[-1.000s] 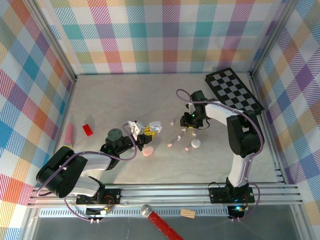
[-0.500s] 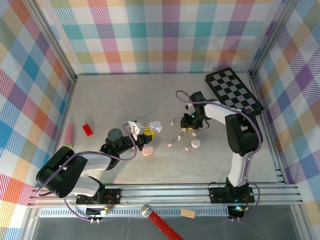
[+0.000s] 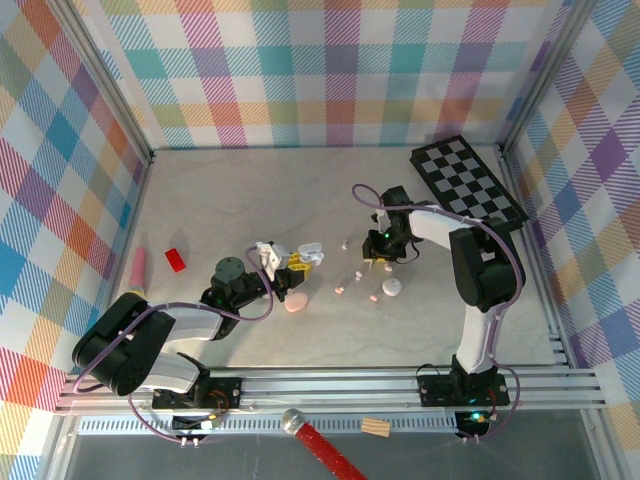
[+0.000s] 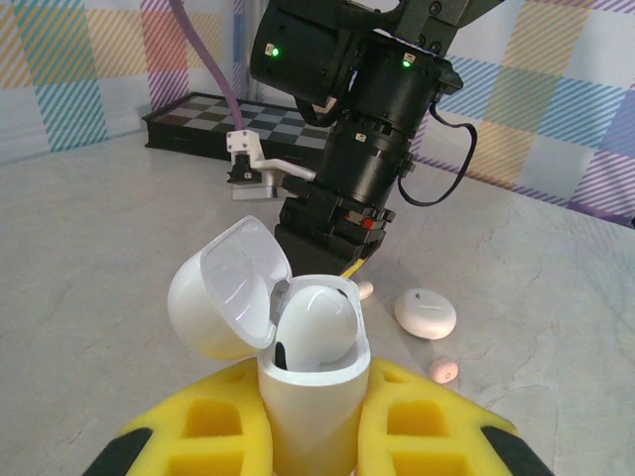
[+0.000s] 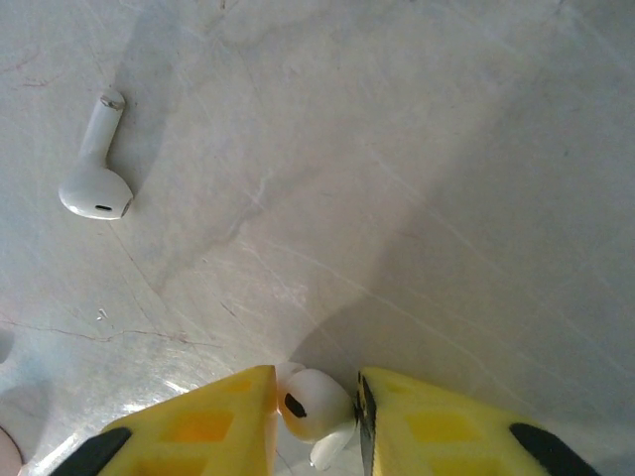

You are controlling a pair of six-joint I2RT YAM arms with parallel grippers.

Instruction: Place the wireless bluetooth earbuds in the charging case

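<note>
Open charging case [image 4: 308, 392] being clamped by left gripper [image 4: 313, 428]. White earbud [image 5: 317, 407] on table [image 5: 446, 149] being straddled by right gripper [image 5: 313, 397]; pinch cannot be told. Risk: earbud being squirted out by off-centre squeeze.

A: Lighting?
B: Bright, even, from overhead; the table [image 3: 250, 200] carries only soft shadows.
A: Sharpness?
B: Overhead view crisp. Right wrist view has a broad shadow and glare lower left; left wrist background slightly soft.
</note>
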